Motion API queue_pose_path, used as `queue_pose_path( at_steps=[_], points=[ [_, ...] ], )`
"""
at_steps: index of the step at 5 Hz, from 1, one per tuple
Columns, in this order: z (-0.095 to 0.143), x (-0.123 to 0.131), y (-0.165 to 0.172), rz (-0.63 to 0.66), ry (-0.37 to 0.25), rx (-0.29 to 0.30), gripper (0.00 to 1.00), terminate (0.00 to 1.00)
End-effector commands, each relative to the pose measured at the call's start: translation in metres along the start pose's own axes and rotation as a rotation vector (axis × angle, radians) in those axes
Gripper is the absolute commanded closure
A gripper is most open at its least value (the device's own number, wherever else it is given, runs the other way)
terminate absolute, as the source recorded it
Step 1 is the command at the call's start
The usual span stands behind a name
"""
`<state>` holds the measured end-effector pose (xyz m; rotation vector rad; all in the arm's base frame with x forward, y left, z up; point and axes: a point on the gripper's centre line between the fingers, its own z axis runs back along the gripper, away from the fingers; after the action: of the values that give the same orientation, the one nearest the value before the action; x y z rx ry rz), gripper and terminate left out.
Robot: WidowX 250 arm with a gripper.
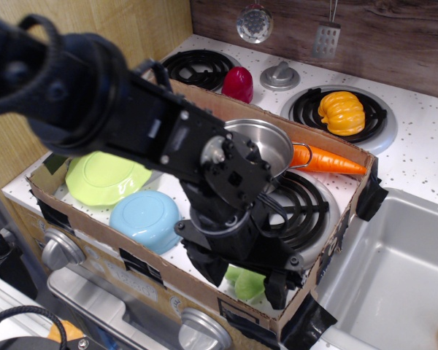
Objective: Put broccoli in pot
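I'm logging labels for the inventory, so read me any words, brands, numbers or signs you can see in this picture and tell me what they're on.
No readable text anywhere.
Brown cardboard box: no print visible.
Shiny stainless steel pot: no marking visible.
Black robot gripper, standing around the light-green toy broccoli: no label legible.
Round metal stove knobs: no markings readable.

Shiny steel pot [271,143]; matt plastic broccoli [246,283] (bumpy); rough cardboard box [336,149].

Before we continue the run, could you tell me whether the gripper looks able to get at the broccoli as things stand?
Probably yes: the gripper is low over the broccoli, its fingers either side, nothing between them.
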<state>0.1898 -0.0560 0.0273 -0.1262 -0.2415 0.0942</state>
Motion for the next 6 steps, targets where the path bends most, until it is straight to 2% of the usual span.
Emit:
queue_pose_path(
  at_steps=[1, 3, 5, 6],
  points=[
    [0.003, 0.024, 0.007, -0.033, -0.005, 0.000, 0.00, 0.00],
    [-0.017, 0.015, 0.009, -0.021, -0.011, -0.035, 0.00, 0.00],
    [-0.027, 0.010, 0.010, -0.011, -0.024, -0.044, 0.00, 0.00],
    [-0.022, 0.016, 0.011, -0.015, -0.021, -0.011, 1.00, 0.00]
  ],
)
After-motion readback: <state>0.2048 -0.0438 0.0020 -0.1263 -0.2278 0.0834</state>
